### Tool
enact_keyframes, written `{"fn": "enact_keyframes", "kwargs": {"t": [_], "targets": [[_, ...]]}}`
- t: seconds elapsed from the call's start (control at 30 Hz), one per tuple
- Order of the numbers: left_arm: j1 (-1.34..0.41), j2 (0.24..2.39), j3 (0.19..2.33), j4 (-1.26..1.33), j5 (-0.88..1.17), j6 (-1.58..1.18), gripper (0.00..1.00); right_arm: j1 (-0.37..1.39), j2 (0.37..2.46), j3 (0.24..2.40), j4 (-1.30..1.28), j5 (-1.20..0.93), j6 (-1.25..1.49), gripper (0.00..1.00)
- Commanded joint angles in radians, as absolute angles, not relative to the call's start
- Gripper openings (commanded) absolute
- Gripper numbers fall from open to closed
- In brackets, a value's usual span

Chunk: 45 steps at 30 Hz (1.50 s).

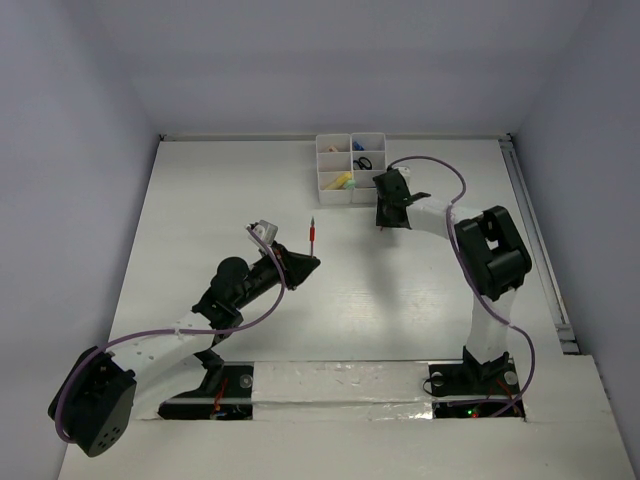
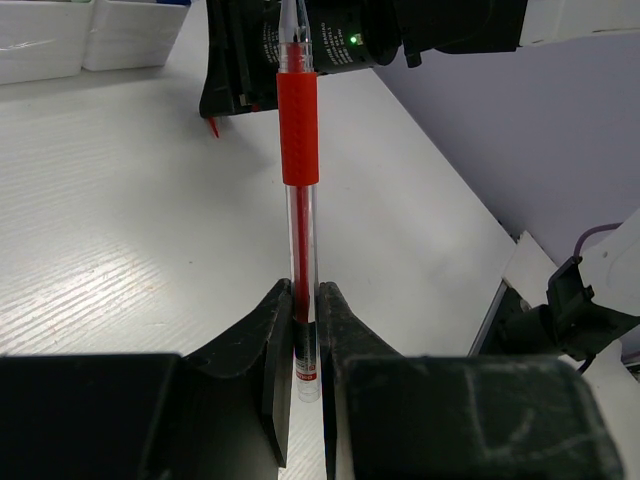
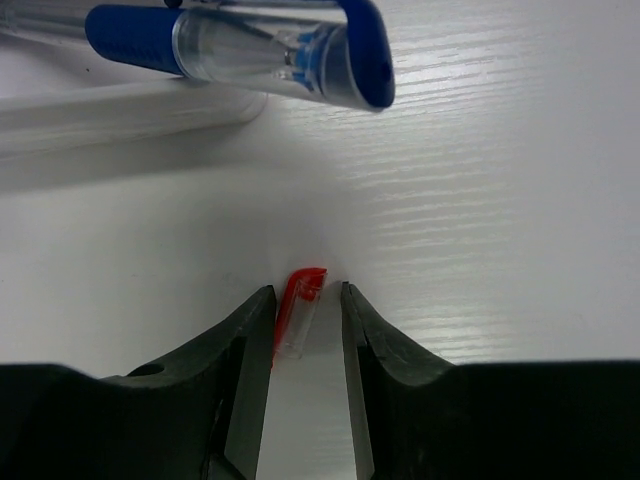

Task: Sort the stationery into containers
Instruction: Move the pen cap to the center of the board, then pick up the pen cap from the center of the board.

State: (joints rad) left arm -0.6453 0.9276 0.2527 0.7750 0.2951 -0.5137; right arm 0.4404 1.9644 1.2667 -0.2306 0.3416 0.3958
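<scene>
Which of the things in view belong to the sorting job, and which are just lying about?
Job:
- red pen, in the left pincer
- red cap, in the right pincer
- blue pen
- divided tray

Lying about:
- purple cables
- silver tape strip

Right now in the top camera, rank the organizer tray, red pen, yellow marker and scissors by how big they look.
1. White organizer tray, by far the largest.
2. Red pen and yellow marker look about alike; the pen is lifted off the table, nearer the camera, so I won't rank them.
3. Black scissors, smallest.
</scene>
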Motion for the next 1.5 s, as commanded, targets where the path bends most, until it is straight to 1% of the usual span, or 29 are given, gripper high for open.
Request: {"fn": "enact_keyframes", "kwargs": {"t": [0.0, 0.1, 0.27, 0.4, 0.5, 0.6, 0.63, 0.7, 0.73, 0.77, 0.87, 0.93, 0.97, 1.03, 1.07, 1.17, 1.2, 1.3, 1.47], "targets": [[-0.638, 0.925, 0.255, 0.839, 0.313, -0.508, 0.00, 0.460, 1.979, 1.279, -0.403, 0.313, 0.368, 0.39], [-0.638, 0.925, 0.255, 0.841, 0.313, -0.508, 0.00, 0.469, 2.002, 1.299, -0.411, 0.310, 0.361, 0.35], [-0.638, 0.919, 0.255, 0.836, 0.311, -0.506, 0.00, 0.469, 2.048, 1.331, -0.422, 0.307, 0.354, 0.33], [-0.638, 0.922, 0.256, 0.836, 0.311, -0.505, 0.00, 0.469, 2.074, 1.354, -0.433, 0.325, 0.356, 0.34], [-0.638, 0.923, 0.255, 0.836, 0.313, -0.505, 0.00, 0.469, 2.082, 1.367, -0.440, 0.319, 0.354, 0.31], [-0.638, 0.923, 0.256, 0.836, 0.313, -0.505, 0.00, 0.469, 2.079, 1.365, -0.442, 0.314, 0.359, 0.22], [-0.638, 0.923, 0.255, 0.836, 0.311, -0.505, 0.00, 0.469, 2.076, 1.364, -0.443, 0.308, 0.359, 0.15], [-0.638, 0.925, 0.256, 0.836, 0.313, -0.505, 0.00, 0.469, 2.069, 1.358, -0.442, 0.304, 0.356, 0.08], [-0.638, 0.923, 0.256, 0.836, 0.311, -0.505, 0.00, 0.469, 2.057, 1.353, -0.439, 0.305, 0.359, 0.02], [-0.638, 0.923, 0.255, 0.836, 0.313, -0.505, 0.00, 0.469, 2.045, 1.333, -0.420, 0.305, 0.359, 0.00], [-0.638, 0.928, 0.256, 0.839, 0.313, -0.505, 0.00, 0.469, 1.945, 1.280, -0.367, 0.279, 0.367, 0.00], [-0.638, 0.931, 0.256, 0.839, 0.313, -0.503, 0.00, 0.469, 1.876, 1.214, -0.298, 0.240, 0.376, 0.00], [-0.638, 0.931, 0.258, 0.836, 0.311, -0.502, 0.00, 0.469, 1.800, 1.191, -0.275, 0.227, 0.380, 0.00], [-0.638, 0.930, 0.259, 0.827, 0.302, -0.497, 0.00, 0.479, 1.723, 1.117, -0.207, 0.187, 0.396, 0.00], [-0.638, 0.928, 0.261, 0.825, 0.299, -0.494, 0.00, 0.512, 1.645, 1.088, -0.175, 0.173, 0.400, 0.00], [-0.638, 0.936, 0.261, 0.827, 0.298, -0.494, 0.00, 0.555, 1.537, 0.978, -0.020, 0.115, 0.452, 0.00], [-0.638, 0.942, 0.262, 0.833, 0.302, -0.495, 0.00, 0.584, 1.478, 0.951, 0.082, 0.104, 0.474, 0.00], [-0.638, 0.966, 0.265, 0.842, 0.314, -0.497, 0.00, 0.641, 1.416, 0.897, 0.251, 0.098, 0.538, 0.00], [-0.638, 0.989, 0.268, 0.844, 0.311, -0.492, 0.00, 0.710, 1.390, 0.874, 0.477, 0.149, 0.592, 0.00]]}}
